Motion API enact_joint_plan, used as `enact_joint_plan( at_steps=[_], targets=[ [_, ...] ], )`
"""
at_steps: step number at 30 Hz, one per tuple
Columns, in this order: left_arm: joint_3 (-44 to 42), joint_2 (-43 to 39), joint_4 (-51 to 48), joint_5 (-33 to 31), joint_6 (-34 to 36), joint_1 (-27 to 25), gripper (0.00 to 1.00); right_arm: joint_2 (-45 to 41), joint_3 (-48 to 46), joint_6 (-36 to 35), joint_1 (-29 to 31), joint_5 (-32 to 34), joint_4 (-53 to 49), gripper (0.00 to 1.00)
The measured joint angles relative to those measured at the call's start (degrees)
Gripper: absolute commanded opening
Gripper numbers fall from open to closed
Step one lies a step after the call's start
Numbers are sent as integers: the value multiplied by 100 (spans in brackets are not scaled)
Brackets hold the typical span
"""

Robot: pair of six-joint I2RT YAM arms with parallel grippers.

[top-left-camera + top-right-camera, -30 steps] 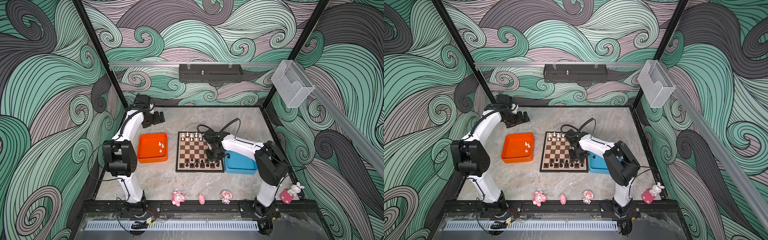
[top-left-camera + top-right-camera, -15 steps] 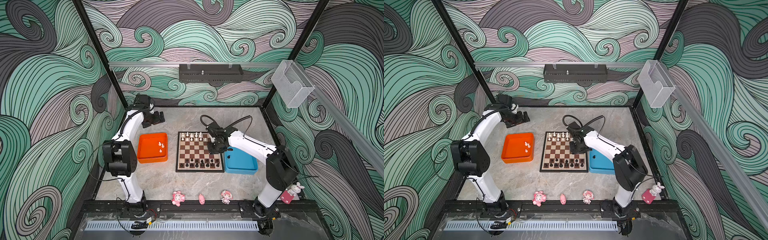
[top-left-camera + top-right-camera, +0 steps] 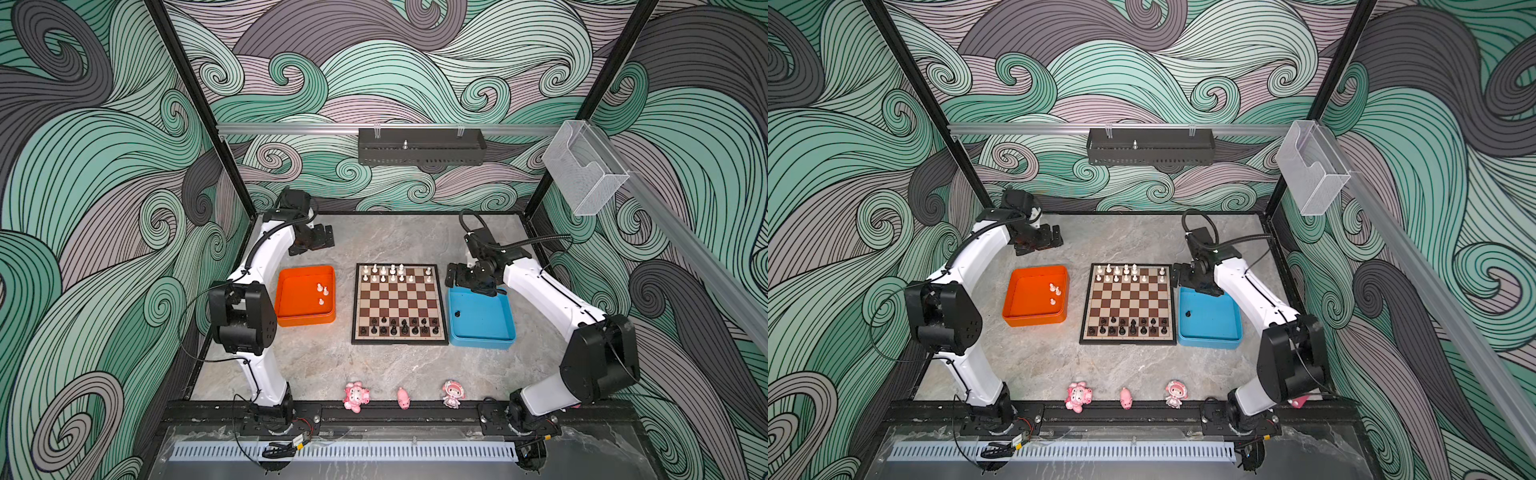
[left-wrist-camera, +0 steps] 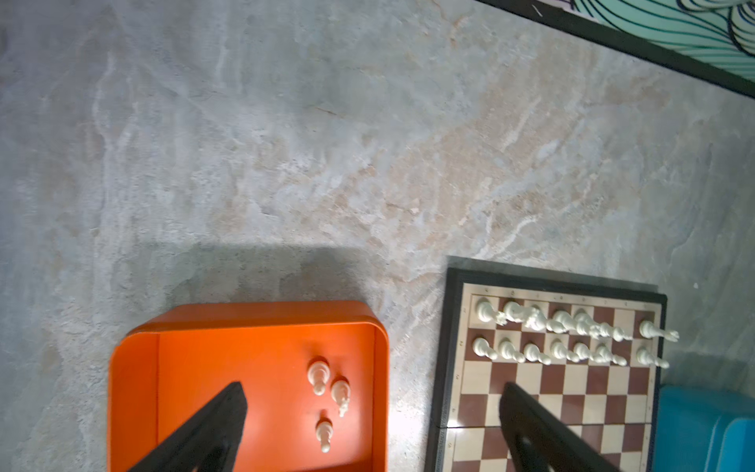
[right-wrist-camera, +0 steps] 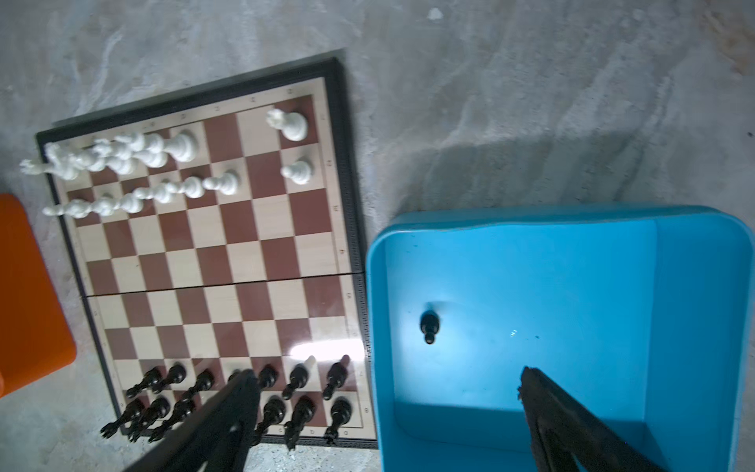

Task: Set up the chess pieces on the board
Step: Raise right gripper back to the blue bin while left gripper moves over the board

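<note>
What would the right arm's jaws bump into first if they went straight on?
Most likely the blue tray, about at its wall next to the board; depth is hard to judge from here.

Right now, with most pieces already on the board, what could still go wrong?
The lone black piece in the blue tray is tiny; the open right gripper could knock it over instead of gripping it.
The black rows on the board are crowded, so placing it may topple neighbours.
</note>
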Motion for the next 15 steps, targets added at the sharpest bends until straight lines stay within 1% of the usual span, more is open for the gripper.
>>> enact_joint_plan(
  at_steps=[2,6,8,11,15],
  targets=[
    [0,-31,7,-50,39,-352,99,-35,-184,-44,-179,11,-20,95],
    [-7,-39,11,-76,101,-1005,99,-42,-455,-170,-297,13,-42,87],
    [-17,-39,11,-55,118,-1333,99,-39,-557,-219,-326,11,-46,80],
    [-63,-39,61,26,136,-1746,99,11,-671,-299,-326,-7,-20,69],
    [-164,-39,120,184,136,-2127,99,199,-758,-315,-326,-57,72,63]
  ],
)
